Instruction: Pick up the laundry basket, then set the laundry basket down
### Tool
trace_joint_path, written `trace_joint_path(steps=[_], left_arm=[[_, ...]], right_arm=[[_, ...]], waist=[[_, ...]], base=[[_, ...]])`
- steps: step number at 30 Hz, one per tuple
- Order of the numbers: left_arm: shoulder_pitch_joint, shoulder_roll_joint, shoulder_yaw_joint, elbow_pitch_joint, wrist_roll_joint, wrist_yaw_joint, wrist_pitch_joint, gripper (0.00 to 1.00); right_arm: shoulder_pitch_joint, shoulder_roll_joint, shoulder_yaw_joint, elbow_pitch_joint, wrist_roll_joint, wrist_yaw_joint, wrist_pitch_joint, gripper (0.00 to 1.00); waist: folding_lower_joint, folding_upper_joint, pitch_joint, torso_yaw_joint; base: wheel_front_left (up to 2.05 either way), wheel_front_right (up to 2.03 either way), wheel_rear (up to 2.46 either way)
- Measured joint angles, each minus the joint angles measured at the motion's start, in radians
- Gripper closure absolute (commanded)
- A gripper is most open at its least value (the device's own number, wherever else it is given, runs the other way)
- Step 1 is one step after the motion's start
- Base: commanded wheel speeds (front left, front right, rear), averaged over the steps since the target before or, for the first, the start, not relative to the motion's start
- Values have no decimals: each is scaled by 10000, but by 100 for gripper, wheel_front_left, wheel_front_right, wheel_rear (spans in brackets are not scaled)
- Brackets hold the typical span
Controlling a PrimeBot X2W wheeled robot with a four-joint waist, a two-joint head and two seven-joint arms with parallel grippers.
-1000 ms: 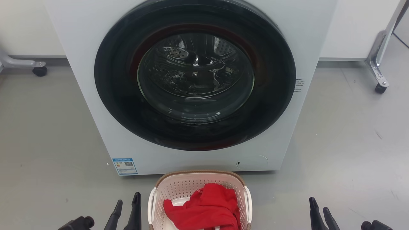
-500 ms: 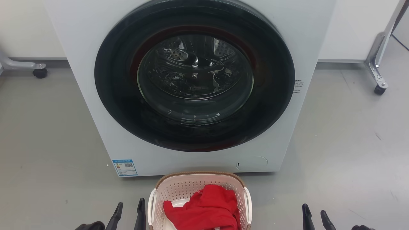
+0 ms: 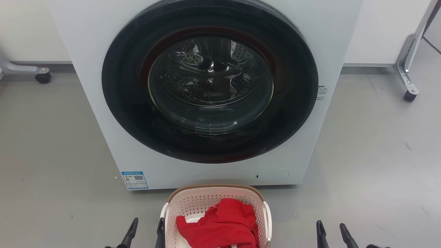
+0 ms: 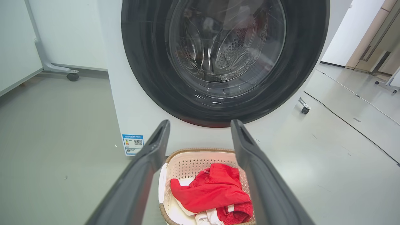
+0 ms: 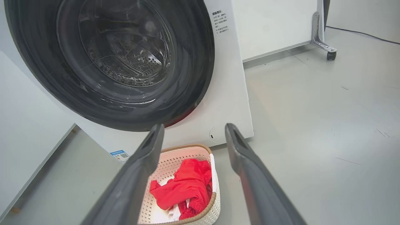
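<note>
Laundry basket (image 3: 193, 203) on floor, 6 o'clock in head view, just before washing machine (image 3: 86, 86). Holds red garment (image 3: 224, 224); left wrist view adds white cloth (image 4: 184, 213) beneath and a black floor cable (image 4: 343, 121). Left gripper (image 3: 148, 222) at 7 o'clock, spread, beside basket handle. Right gripper (image 3: 330, 224) at 5 o'clock, spread, apart. Blue QR sticker (image 3: 134, 179), print unreadable.

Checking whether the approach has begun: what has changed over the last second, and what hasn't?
Both open grippers moved inward toward the laundry basket: the left gripper now beside its left handle, the right gripper still well clear. Nothing grasped. Basket, red garment and washing machine stayed put.
</note>
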Motion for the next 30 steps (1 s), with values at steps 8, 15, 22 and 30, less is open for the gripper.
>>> trace_joint_path(steps=[8, 15, 22, 30], left_arm=[[20, 13, -257, -10, 1131, 186, -286, 0], [23, 10, -414, -17, 1831, 313, -462, 0], [24, -17, -326, -10, 1820, 313, -462, 0], [30, -81, -240, 12, 1816, 303, -462, 0]], right_arm=[[65, 2, 268, -165, -999, -201, -305, 0], [109, 6, 447, -270, -1703, -336, -491, 0], [119, 10, 426, -270, -1732, -336, -491, 0], [183, 17, 407, -268, -1732, -334, -491, 0]], waist=[[0, 0, 38, -4], [0, 0, 65, -5], [0, 0, 91, -3], [0, 0, 118, 5]], base=[[0, 0, 0], [0, 0, 0], [0, 0, 0], [0, 0, 0]])
